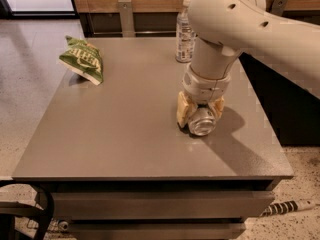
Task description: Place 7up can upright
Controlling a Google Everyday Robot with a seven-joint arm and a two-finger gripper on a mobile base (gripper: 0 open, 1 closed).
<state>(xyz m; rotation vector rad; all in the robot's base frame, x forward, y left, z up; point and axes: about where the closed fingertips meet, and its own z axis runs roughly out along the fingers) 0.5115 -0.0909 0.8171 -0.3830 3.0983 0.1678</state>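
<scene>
The 7up can (202, 122) lies on its side on the grey table (125, 129), right of centre, with its shiny metal end facing the camera. My gripper (200, 111) reaches down from above and straddles the can. Its two cream fingers (183, 110) stand on either side of the can and are still closing toward it. The can's body is mostly hidden behind the fingers and wrist.
A clear plastic bottle (184, 31) with a white cap stands at the table's back edge, behind my arm. A green snack bag (82, 60) lies at the back left. A dark counter (295, 109) stands close on the right.
</scene>
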